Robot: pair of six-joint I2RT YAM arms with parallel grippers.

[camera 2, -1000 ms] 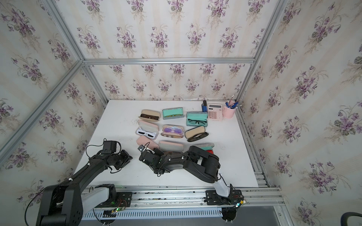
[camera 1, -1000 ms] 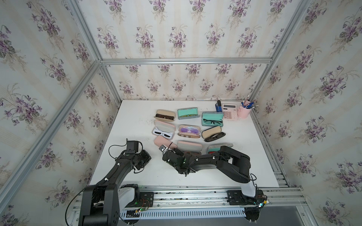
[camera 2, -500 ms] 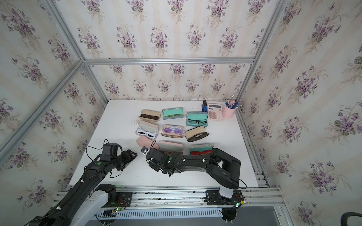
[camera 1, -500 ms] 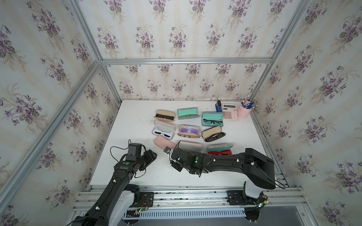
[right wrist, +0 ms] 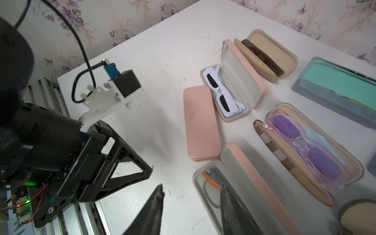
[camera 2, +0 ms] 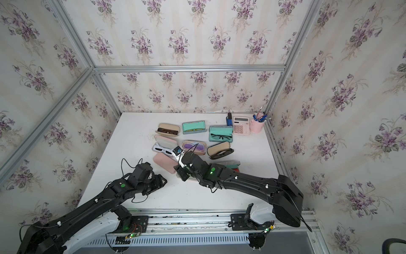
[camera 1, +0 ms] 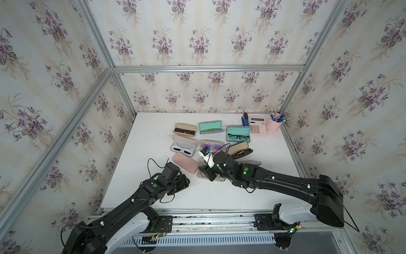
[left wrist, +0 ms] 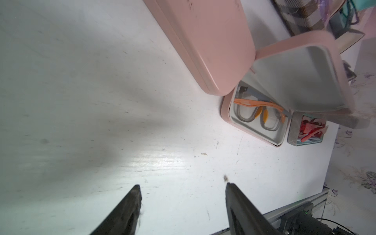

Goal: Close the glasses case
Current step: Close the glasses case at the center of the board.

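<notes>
Your left pincer [left wrist: 183, 185] has just opened, empty, short of the closed pink hard-shell case [left wrist: 203, 40], and your right pincer [right wrist: 191, 186], parted and empty, has risen well above the open pink glasses case [left wrist: 295, 81] just beside it, lid not yet folded down.

Bench [camera 1: 153, 136]: white, scuffed top.
Far row, left to right: open tan case [camera 1: 185, 127]; open teal case [camera 1: 209, 125]; second teal case [camera 1: 238, 130], dark glasses inside.
Far right corner: blue object [camera 1: 245, 119], pink calculator [camera 1: 257, 125], pink cup [camera 1: 273, 126] holding pens.
Middle row, left to right: pink case [camera 1: 184, 140] with white sunglasses; tan case [right wrist: 305, 115] with purple glasses; brown case [camera 1: 238, 146], tilted.
Near row, left to right: closed pink case [camera 1: 185, 162]; open pink case [left wrist: 295, 77] touching its end, grey-and-orange glasses inside; grey case [left wrist: 293, 130] with red glasses just beside.
</notes>
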